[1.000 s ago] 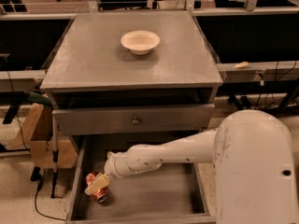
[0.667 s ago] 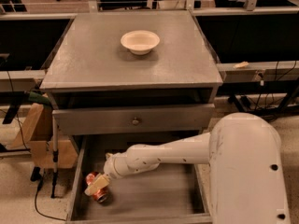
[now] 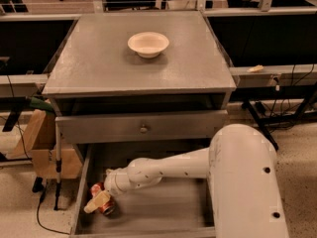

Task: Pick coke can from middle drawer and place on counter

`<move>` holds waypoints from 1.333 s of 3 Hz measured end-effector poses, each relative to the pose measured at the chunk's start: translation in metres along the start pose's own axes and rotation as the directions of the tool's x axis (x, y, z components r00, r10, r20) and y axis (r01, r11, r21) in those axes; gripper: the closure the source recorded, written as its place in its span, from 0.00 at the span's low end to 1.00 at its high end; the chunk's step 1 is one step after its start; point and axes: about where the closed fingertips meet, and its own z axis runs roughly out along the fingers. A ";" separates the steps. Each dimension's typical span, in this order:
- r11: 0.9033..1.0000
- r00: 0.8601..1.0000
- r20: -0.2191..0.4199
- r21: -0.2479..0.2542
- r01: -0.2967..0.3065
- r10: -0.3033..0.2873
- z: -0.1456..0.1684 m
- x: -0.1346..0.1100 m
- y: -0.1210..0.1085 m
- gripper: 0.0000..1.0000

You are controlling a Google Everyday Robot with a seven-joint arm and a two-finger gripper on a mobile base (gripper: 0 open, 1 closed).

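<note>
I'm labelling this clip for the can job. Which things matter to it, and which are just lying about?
Job: coke can, front-left in the open middle drawer; claw, at the can; counter.
Lying about: white bowl on the counter; knobbed drawer front above.

**Robot arm** (image 3: 173, 166), 1 pc.
- Shell: glossy white, smooth, rounded throughout.
- Upper housing (image 3: 247, 182): lg bulbous block w/ 2 small dark round marks on its side.
- Forearm (image 3: 153, 171): tapered white tube w/ a few tiny dark dots.
- Wrist (image 3: 115, 181): short white segs, thin dark seams btwn.
- Claw (image 3: 98, 202): pale tan, sits at front-left of middle drawer (image 3: 163, 212).
</note>
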 end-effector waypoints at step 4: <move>0.995 0.995 -0.052 0.060 -0.085 0.088 0.022 0.043 -0.003 0.40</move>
